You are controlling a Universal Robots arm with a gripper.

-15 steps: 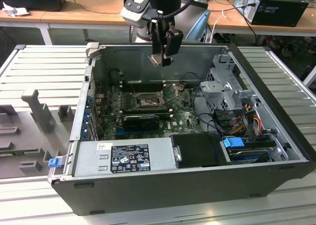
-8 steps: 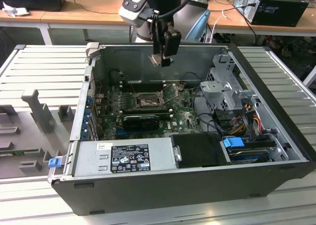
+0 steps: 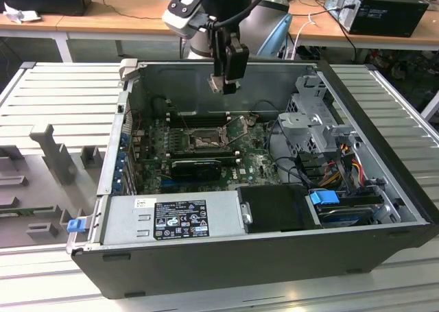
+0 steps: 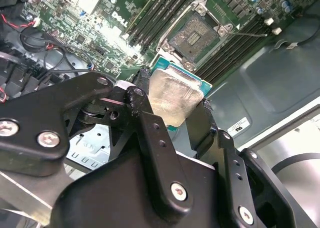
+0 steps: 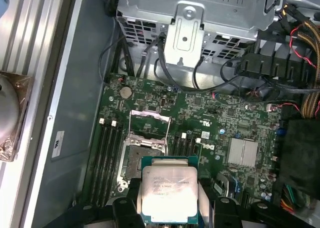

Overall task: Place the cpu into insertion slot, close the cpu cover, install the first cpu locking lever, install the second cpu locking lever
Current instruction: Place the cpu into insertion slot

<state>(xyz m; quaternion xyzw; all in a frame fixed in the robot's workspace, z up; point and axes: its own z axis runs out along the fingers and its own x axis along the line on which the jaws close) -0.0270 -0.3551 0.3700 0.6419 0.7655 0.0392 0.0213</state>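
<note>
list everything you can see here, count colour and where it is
cpu: one, silver-grey top, green edge, held above the board
insertion slot: one, dark pin field, silver rim, on the motherboard, empty
cpu cover: one, silver frame, swung open at the slot's edge
memory slots: several, black, flanking the slot
motherboard: one, green, on the case floor
computer case: one, black and grey, open, lying on the table
table: one, grey, ribbed metal, under the case
power supply: one, silver, along the case's near wall in the exterior view
drive cage: one, silver, toward the exterior view's right
cables: many, mostly black, by the drive cage
end effector: one, black, shut on the cpu
</note>
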